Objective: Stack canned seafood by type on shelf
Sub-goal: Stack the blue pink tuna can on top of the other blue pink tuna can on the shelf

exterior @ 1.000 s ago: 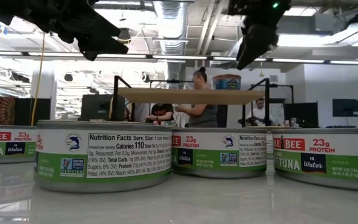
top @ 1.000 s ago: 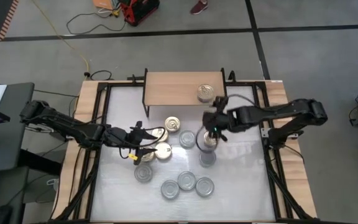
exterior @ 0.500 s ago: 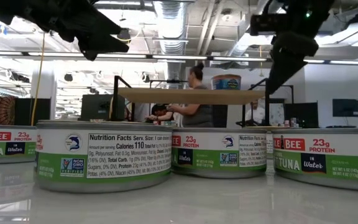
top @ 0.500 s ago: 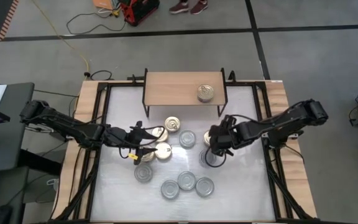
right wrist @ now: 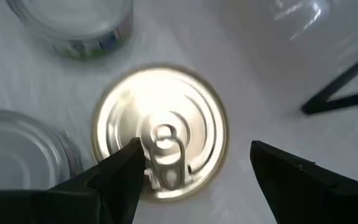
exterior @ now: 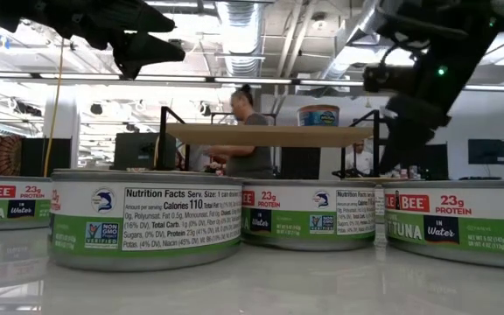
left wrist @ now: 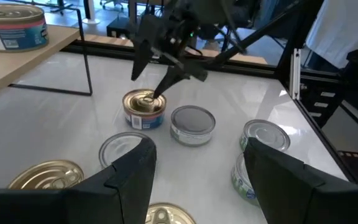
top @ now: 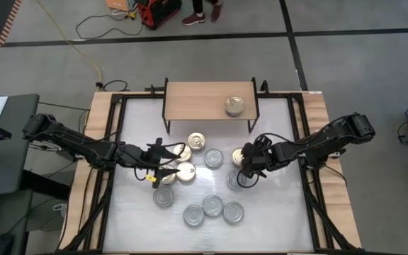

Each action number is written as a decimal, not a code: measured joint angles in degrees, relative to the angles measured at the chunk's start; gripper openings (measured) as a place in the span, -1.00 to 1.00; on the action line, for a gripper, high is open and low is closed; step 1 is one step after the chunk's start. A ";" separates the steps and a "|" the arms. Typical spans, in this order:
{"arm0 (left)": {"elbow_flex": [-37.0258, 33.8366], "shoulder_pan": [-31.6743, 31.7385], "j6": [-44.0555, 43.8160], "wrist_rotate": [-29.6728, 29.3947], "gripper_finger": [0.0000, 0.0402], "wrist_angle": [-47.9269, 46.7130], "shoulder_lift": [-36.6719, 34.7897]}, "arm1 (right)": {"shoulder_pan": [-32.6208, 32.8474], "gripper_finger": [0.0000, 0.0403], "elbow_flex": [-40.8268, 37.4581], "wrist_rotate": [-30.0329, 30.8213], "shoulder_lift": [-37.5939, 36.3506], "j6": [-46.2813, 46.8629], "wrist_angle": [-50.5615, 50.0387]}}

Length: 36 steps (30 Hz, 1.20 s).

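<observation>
Clearly the right claw (top: 244,164) is the nearer one: it hangs with its fingers spread wide and empty above a gold-lidded tin (right wrist: 160,132) standing upright on the white surface (top: 275,205). That tin sits left of the middle of the gap, pull-tab up, with the shelf (top: 197,101) just beyond it, while the left claw (top: 163,163) waits well apart, open and holding nothing.

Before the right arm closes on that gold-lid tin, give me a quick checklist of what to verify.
1. Right gripper open: ok, fingers spread, the left one over the gold-lid tin.
2. Gripper centred on that tin: not yet, the pull tab sits close to the left finger.
3. Fingers low enough to grip the tin's wall: cannot tell.
4. Neighbouring silver-lid tin out of the fingers' way: cannot tell, it stands close beside.
5. Room on the shelf: ok, only one tin stands on it, toward its right end.
6. Left gripper out of the way: ok, it hangs over the gold-lid tins on the left.
</observation>
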 joint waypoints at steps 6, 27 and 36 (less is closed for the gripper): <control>0.00 0.00 0.17 0.00 0.16 -0.10 0.00 | 1.27 0.57 -0.14 -3.45 -0.07 3.67 -5.00; 0.00 -0.42 0.39 0.02 0.16 -0.03 0.00 | 18.06 0.57 0.42 -11.76 -3.86 26.37 -18.22; 0.00 -0.42 1.86 0.02 0.16 0.46 0.00 | 15.20 0.57 0.94 -9.84 -14.28 26.75 -21.58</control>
